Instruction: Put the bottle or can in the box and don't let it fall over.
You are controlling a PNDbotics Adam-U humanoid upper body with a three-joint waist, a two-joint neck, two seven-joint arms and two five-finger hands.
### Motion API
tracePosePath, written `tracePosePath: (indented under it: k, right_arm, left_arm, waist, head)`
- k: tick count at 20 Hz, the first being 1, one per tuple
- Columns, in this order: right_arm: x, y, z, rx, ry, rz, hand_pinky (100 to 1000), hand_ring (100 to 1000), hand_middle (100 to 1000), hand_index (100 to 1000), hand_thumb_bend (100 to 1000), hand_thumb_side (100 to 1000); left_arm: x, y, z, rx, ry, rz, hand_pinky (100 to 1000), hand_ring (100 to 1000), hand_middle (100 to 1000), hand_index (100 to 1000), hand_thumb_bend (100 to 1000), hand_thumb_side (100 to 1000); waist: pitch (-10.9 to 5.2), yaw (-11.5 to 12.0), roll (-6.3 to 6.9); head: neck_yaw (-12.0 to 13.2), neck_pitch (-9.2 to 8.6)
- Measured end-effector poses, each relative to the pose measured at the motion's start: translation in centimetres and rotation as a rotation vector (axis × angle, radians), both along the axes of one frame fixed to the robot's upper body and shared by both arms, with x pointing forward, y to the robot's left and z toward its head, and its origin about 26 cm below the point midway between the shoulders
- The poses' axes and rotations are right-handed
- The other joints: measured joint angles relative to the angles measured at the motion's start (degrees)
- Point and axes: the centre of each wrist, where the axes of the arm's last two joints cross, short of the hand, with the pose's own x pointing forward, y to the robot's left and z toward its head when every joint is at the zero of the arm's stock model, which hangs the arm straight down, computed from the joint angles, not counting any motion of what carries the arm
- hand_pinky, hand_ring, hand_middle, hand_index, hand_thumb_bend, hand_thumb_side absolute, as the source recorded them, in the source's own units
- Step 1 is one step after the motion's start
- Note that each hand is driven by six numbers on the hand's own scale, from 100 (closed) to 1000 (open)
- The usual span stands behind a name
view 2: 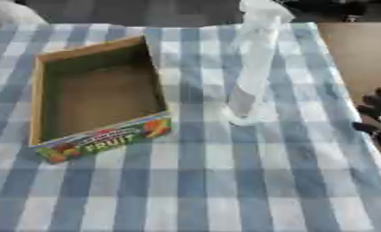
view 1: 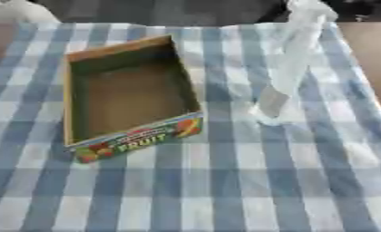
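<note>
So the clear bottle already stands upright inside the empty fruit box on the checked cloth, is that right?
Not quite. The clear bottle stands upright, but on the checked cloth to the right of the fruit box, not inside it. The box is empty, as the left eye view shows.

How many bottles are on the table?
1: a clear bottle stands upright on the checked cloth, right of the empty box, apart from it. None seems hidden.
</note>
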Motion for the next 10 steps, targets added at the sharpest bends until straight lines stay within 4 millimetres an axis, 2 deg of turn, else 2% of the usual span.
tracePosePath:
  k: [10]
  right_arm:
    - [0.22, -0.17, 0.62, -0.023, -0.012, 0.005, 782, 904, 1000, 803, 100, 748]
  left_arm:
    - [0.0, 0.0, 0.0, 0.0, 0.0, 0.0, 974, 484, 561, 765, 720, 435]
  waist:
    - [0.0, 0.0, 0.0]
  head:
    - [0.0, 0.0]
